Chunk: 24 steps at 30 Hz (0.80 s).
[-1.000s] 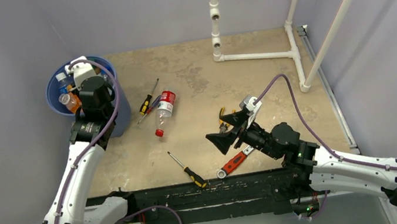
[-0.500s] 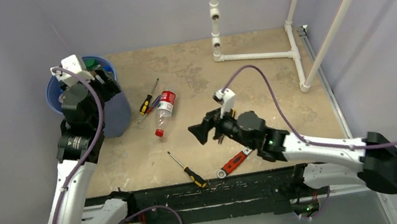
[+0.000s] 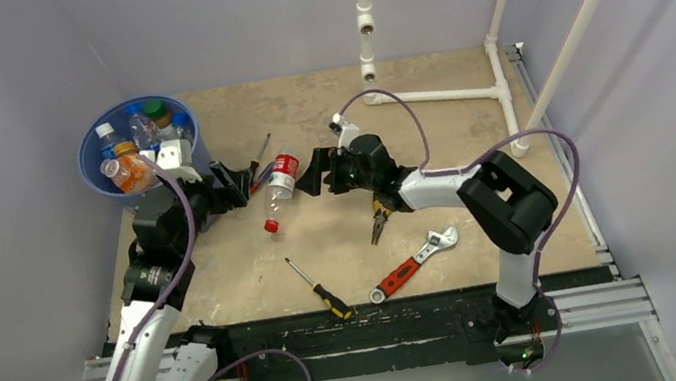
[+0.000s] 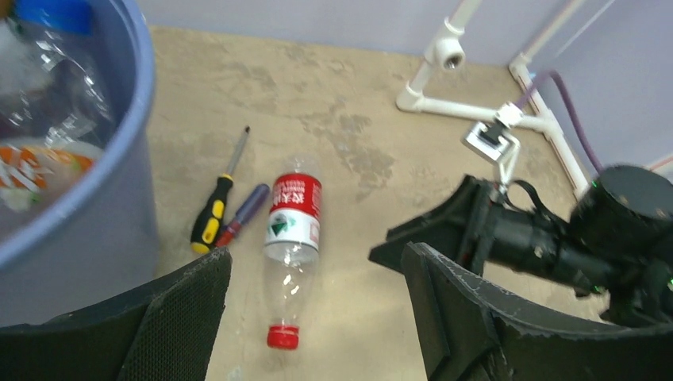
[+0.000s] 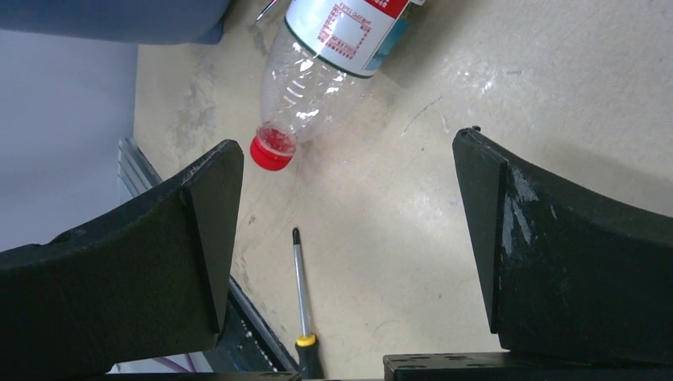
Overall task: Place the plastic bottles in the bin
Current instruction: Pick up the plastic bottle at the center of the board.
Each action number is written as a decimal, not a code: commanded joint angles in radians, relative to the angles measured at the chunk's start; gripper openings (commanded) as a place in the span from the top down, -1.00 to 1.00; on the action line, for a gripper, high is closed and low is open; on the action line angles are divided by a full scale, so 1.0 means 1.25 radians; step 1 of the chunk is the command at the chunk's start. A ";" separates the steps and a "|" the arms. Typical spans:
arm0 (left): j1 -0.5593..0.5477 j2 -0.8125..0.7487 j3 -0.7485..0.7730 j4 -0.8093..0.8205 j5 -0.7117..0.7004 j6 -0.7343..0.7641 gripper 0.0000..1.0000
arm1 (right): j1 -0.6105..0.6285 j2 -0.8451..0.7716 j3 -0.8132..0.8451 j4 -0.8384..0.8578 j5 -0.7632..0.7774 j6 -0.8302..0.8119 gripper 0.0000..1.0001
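Plainly the left gripper [image 4: 315,266] has its jaws spread apart and empty. The red-labelled plastic bottle [image 4: 292,238] lies on its side just ahead of them. The blue bin [image 4: 95,230], with other bottles [image 3: 127,171] inside, stands close on its left. Opposite, the right gripper [image 5: 347,147] gapes wide, with that bottle just beyond its fingertips.

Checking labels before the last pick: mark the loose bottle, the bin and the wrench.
loose bottle [image 3: 279,189]: top external view, clear body below the red label.
bin [image 4: 103,238]: left wrist view, outer blue wall.
wrench [image 3: 398,280]: top external view, red handle.
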 commanded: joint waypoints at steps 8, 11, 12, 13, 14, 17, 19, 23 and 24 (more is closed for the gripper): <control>0.005 -0.127 -0.154 0.137 0.035 -0.073 -0.55 | -0.014 0.197 0.228 -0.033 -0.063 0.007 -0.98; 0.005 -0.124 -0.159 0.134 0.045 -0.080 -0.54 | -0.015 0.235 0.276 -0.046 -0.055 0.027 -0.98; 0.005 -0.122 -0.160 0.135 0.056 -0.084 -0.54 | -0.014 0.247 0.291 -0.055 -0.049 0.032 -0.98; 0.005 -0.120 -0.162 0.137 0.063 -0.086 -0.53 | -0.015 0.257 0.305 -0.064 -0.040 0.035 -0.98; 0.005 -0.120 -0.163 0.137 0.066 -0.087 -0.53 | -0.015 0.266 0.318 -0.075 -0.031 0.037 -0.98; 0.005 -0.122 -0.164 0.136 0.068 -0.088 -0.53 | -0.015 0.288 0.347 -0.105 -0.006 0.042 -0.98; 0.005 -0.122 -0.166 0.140 0.072 -0.089 -0.53 | -0.015 0.302 0.368 -0.126 -0.001 0.043 -0.98; 0.005 -0.117 -0.168 0.144 0.083 -0.093 -0.53 | -0.014 0.336 0.406 -0.159 -0.003 0.047 -0.97; 0.005 -0.116 -0.169 0.145 0.086 -0.093 -0.52 | -0.015 0.344 0.414 -0.163 -0.006 0.048 -0.98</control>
